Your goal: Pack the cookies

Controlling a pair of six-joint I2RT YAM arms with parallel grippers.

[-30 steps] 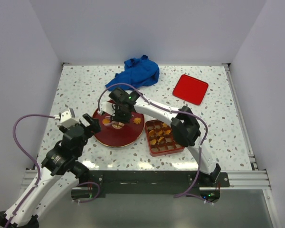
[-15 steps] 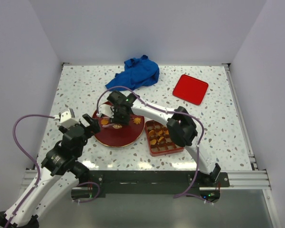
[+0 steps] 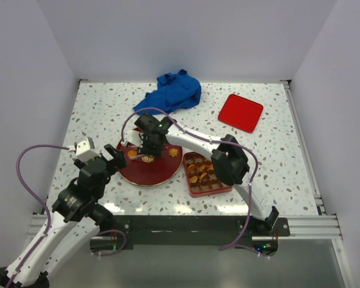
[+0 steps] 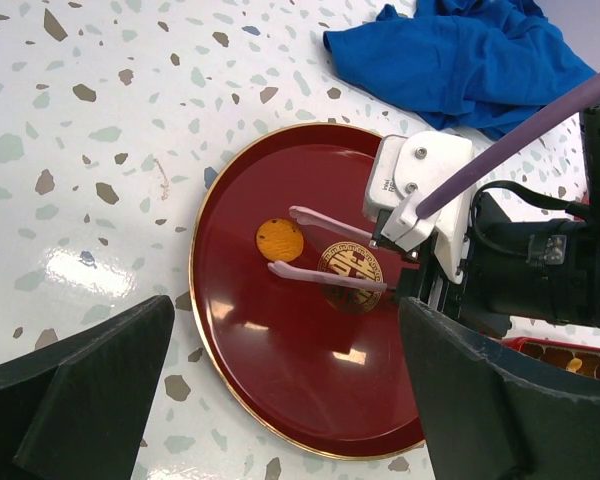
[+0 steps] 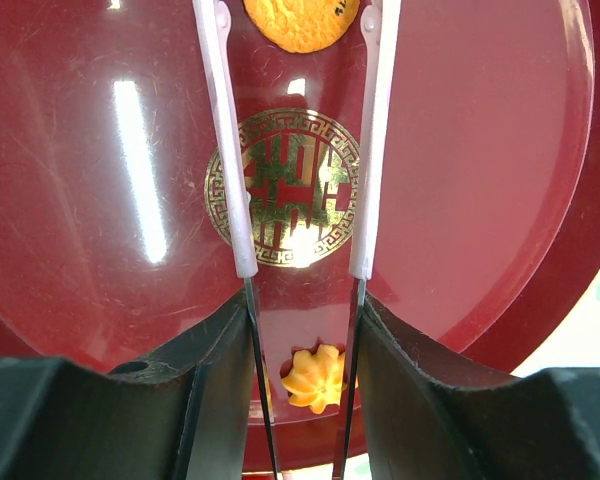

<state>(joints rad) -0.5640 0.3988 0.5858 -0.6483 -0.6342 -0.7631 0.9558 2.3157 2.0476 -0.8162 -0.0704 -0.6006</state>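
Speckled worktop (image 4: pixel 100 120) carries the dark red plate (image 4: pixel 230 330), where the right tool (image 4: pixel 284 240) stands open, one round cookie (image 5: pixel 298 22) between its finger ends. I judge it should lower fully, keep the cookie centred, then close gently, since the glossy plate may let it slide.

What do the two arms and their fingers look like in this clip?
The left arm and right arm each have white links, black joints and a purple cable. The left fingers are broad and black; the right fingers are thin, pale pink blades.
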